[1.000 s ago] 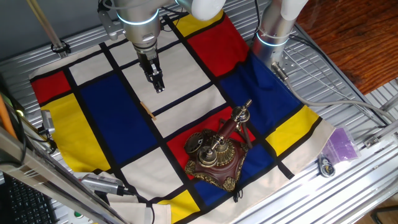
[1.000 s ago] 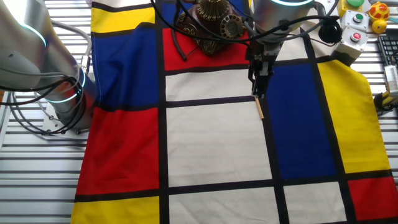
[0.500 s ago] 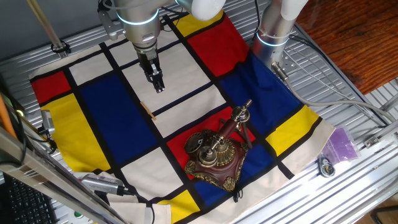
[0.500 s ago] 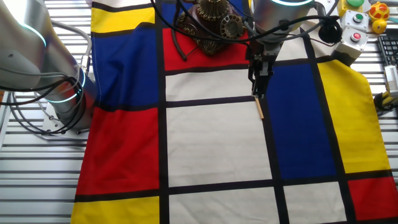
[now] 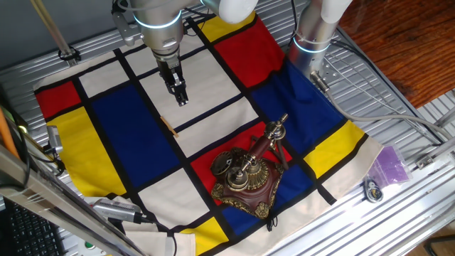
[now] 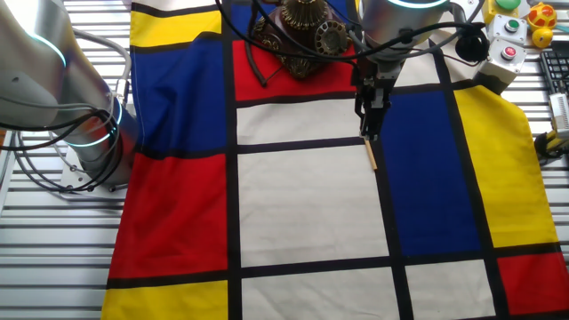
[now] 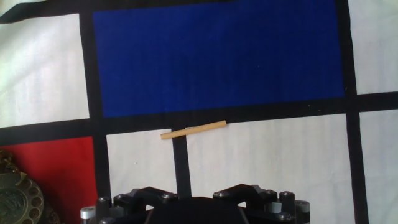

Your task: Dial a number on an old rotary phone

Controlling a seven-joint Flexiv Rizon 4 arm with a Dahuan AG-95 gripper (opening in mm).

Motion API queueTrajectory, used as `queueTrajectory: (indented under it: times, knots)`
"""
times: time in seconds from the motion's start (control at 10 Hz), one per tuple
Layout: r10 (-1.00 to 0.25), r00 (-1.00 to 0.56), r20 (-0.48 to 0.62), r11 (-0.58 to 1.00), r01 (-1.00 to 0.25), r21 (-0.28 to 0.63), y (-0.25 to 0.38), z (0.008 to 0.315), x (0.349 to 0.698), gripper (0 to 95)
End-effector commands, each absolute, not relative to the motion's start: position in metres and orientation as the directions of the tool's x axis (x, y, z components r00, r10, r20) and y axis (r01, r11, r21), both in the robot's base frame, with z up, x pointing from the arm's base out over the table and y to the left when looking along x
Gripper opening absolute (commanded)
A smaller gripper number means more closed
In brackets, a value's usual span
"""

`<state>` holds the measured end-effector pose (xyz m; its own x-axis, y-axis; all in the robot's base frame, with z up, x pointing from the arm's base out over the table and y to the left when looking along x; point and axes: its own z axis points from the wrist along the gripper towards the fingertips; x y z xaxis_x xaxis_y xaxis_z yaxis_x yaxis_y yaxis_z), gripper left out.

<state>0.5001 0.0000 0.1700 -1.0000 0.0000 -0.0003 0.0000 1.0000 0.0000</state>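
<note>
Nothing differs between the earlier pictures and now. My gripper (image 5: 182,99) hangs at the same spot above the white panel of the cloth (image 5: 213,85), and the small wooden stick (image 6: 371,155) and the old rotary phone (image 5: 249,174) lie exactly where they were.

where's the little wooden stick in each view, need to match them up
One fixed view: the wooden stick lies left of centre, on a black line beside the blue panel, apart from the gripper.
The other fixed view: the stick lies right of centre, just below the gripper.
Hand view: the stick lies mid-frame, under the blue panel.
Shared landmark: the old rotary phone.
</note>
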Motion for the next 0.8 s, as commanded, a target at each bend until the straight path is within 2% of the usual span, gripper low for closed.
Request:
queueTrajectory:
  times: [0.1,0.8]
  knots:
    - [-0.317,-0.948,-0.020,0.948,-0.317,0.035,0.0000,0.1700,0.5000,0.0]
    - [-0.328,-0.945,-0.007,0.944,-0.328,0.030,0.0000,0.1700,0.5000,0.0]
